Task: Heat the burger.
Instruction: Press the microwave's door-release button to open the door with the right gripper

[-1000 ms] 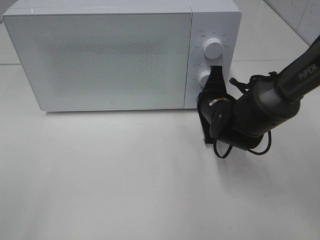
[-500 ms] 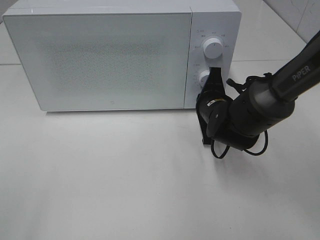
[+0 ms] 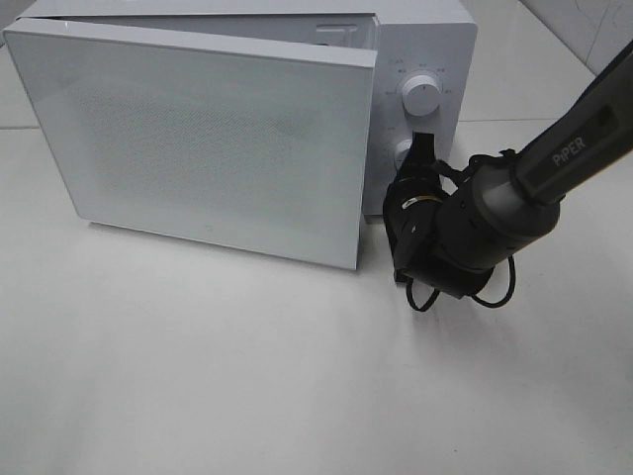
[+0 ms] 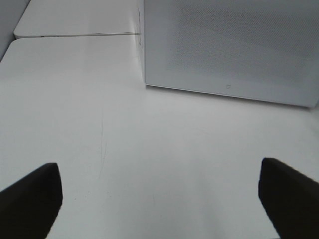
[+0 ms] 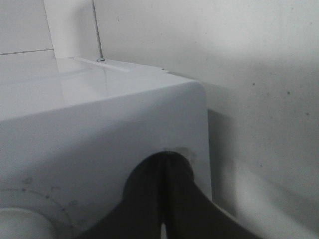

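Observation:
The burger is out of view in every frame. The white microwave (image 3: pixel 425 49) stands at the back of the table, and its door (image 3: pixel 198 139) hangs partly swung out on its left hinge. My right gripper (image 3: pixel 423 146) is shut, with its tip against the control panel beside the lower knob (image 3: pixel 403 153). In the right wrist view the closed fingertips (image 5: pixel 163 172) press on the panel (image 5: pixel 99 134). My left gripper (image 4: pixel 159 199) is open and holds nothing; its fingers (image 4: pixel 30 199) hover high over the table in front of the door (image 4: pixel 234 45).
An upper knob (image 3: pixel 419 96) sits above the lower one on the panel. The white tabletop (image 3: pixel 247 376) stretches in front of the microwave. A seam in the table (image 4: pixel 75 35) runs behind the microwave's left side. The right arm's cable loops under its wrist (image 3: pixel 465 287).
The microwave door was flush shut half a second ago; now it has sprung partly outward. The right gripper stays at the panel.

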`<state>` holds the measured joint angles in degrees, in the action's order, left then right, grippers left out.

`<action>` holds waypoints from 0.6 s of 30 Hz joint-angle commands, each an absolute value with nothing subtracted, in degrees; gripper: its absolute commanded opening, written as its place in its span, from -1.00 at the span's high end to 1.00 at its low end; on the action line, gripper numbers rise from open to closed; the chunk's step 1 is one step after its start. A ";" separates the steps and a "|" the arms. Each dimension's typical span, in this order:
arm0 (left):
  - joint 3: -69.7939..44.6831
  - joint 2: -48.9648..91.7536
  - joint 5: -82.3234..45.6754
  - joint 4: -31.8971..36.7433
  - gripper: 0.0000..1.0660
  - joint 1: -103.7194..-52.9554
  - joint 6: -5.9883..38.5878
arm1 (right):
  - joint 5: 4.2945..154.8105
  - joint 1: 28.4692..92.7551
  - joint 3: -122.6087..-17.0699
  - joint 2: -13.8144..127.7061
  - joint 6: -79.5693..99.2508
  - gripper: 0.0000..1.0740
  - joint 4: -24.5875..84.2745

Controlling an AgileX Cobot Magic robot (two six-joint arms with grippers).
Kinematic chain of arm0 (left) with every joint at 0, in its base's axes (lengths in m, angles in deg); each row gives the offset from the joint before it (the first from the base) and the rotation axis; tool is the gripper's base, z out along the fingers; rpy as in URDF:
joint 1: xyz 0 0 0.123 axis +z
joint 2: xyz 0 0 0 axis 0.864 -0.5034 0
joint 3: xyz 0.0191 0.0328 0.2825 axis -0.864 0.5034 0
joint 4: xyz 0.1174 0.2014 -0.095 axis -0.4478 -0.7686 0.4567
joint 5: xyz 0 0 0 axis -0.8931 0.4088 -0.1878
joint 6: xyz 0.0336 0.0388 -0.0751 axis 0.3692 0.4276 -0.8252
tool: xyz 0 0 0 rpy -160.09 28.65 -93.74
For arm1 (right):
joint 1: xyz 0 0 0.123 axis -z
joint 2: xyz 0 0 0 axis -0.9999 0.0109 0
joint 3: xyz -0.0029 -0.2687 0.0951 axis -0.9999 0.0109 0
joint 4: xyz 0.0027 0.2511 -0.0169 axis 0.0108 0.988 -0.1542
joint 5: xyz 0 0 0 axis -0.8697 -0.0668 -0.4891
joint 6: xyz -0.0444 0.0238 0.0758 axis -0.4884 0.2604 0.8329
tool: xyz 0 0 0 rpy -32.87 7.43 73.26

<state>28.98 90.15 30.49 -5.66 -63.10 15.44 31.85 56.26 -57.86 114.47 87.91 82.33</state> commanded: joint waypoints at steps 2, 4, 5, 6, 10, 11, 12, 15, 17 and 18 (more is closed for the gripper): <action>29.04 91.30 30.09 -5.60 -0.89 -62.98 15.44 | 21.20 57.98 -62.05 113.84 86.47 1.00 77.51; 29.04 91.30 30.09 -5.60 -0.89 -62.98 15.44 | 21.54 57.98 -62.05 113.84 85.50 1.00 77.51; 29.04 91.30 30.09 -5.60 -0.89 -62.98 15.44 | 21.77 57.98 -62.05 113.84 85.21 1.00 77.51; 29.04 91.30 30.09 -5.60 -0.89 -62.98 15.44 | 22.51 57.98 -61.99 113.84 85.10 1.00 77.51; 29.04 91.30 30.09 -5.60 -0.89 -62.98 15.44 | 23.03 57.98 -61.70 113.84 85.10 1.00 77.51; 29.04 91.30 30.09 -5.60 -0.89 -62.98 15.44 | 23.78 57.86 -61.70 113.84 85.10 1.00 77.51; 29.04 91.30 30.09 -5.60 -0.89 -62.98 15.44 | 23.78 57.86 -61.70 113.84 85.10 1.00 77.51; 29.04 91.30 30.09 -5.60 -0.89 -62.98 15.44 | 24.12 57.80 -61.70 113.78 85.10 1.00 77.51; 29.04 91.30 30.09 -5.60 -0.89 -62.98 15.44 | 24.86 57.80 -61.70 113.55 85.10 1.00 77.51; 29.04 91.30 30.09 -5.60 -0.89 -62.98 15.44 | 25.61 57.80 -61.53 113.38 85.10 1.00 77.51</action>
<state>28.98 90.15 30.49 -5.66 -63.10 15.44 33.17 56.20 -58.04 114.41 85.96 82.73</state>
